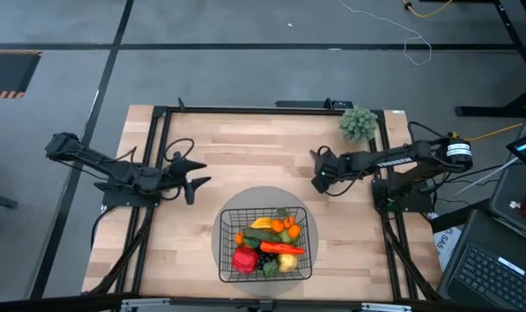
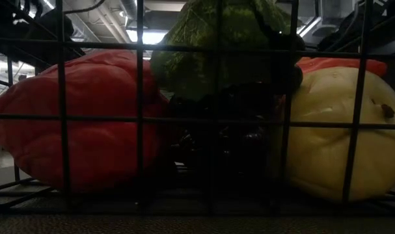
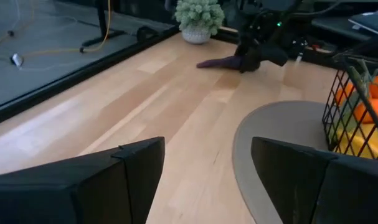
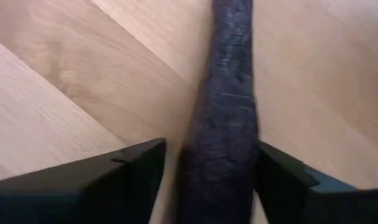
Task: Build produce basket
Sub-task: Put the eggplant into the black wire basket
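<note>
The black wire basket (image 1: 224, 234) stands on a grey round mat (image 1: 263, 195) near the table's near edge. It holds the produce (image 1: 267, 243): red pepper (image 2: 86, 123), yellow pepper (image 2: 334, 130), black grapes (image 2: 230, 130), oranges, a carrot and green pieces. A purple eggplant (image 3: 217, 62) lies flat on the wood at the right, beyond the basket. My right gripper (image 1: 319, 178) is down at its thick end, open, a finger on either side of the eggplant (image 4: 223, 124). My left gripper (image 1: 196, 173) hovers open at the table's left, touching nothing. My right gripper stands open astride the eggplant's thick end (image 4: 220, 180), slanting down with its fingers running along the eggplant. One finger (image 4: 282, 177) sits right against its side, and I cannot tell whether it touches. The eggplant lies on the table.
A grey-green bushy ball in a pot (image 1: 358, 123) stands at the far right corner, close behind the right arm. A black frame rail runs round the table's edges. Bare wood (image 1: 254, 152) lies between the two grippers, beyond the mat (image 3: 269, 137).
</note>
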`<state>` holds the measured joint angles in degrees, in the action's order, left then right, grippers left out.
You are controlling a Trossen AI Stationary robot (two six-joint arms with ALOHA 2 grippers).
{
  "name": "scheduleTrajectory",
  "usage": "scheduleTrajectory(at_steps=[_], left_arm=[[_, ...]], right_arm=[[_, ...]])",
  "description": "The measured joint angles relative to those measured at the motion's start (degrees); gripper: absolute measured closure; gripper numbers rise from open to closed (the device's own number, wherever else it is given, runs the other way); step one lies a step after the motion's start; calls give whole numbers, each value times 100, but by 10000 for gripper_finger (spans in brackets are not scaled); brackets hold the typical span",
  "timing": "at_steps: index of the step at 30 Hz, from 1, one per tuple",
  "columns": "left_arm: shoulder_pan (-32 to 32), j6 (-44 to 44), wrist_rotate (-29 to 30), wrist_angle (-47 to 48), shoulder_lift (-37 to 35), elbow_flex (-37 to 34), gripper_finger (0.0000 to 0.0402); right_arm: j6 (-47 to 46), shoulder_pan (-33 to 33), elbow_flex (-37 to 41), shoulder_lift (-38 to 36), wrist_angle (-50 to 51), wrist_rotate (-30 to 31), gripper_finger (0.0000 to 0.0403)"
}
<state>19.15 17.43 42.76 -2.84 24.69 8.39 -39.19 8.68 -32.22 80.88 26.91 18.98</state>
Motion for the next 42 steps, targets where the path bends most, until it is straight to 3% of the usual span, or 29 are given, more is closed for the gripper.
scheduleTrajectory(at_steps=[6, 9, 17, 22, 34, 37, 42], left_arm=[[-1, -319, -15, -1042, 0, -788, 172], [-1, -327, -35, -1016, -9, -787, 172], [-95, -458, -374, -1060, -199, -792, 172], [-362, -623, -525, -1056, -304, -794, 172], [-1419, -755, -1588, -1048, -310, -794, 172], [-1524, -756, -1602, -1046, -310, -794, 172], [-1566, -756, -1611, -1044, -308, -794, 172]], right_arm=[[-126, -3, 100, -20, -64, 10, 270], [-126, -5, 111, -20, -58, 17, 295], [102, 16, 28, 8, -44, 142, 295], [744, 33, -349, 13, 108, 263, 295], [1890, -130, -2919, 4, 2124, 449, 295], [2160, -388, -3591, 0, 2287, 19, 295], [2780, -1131, -4260, -9, 1690, -1456, 295]])
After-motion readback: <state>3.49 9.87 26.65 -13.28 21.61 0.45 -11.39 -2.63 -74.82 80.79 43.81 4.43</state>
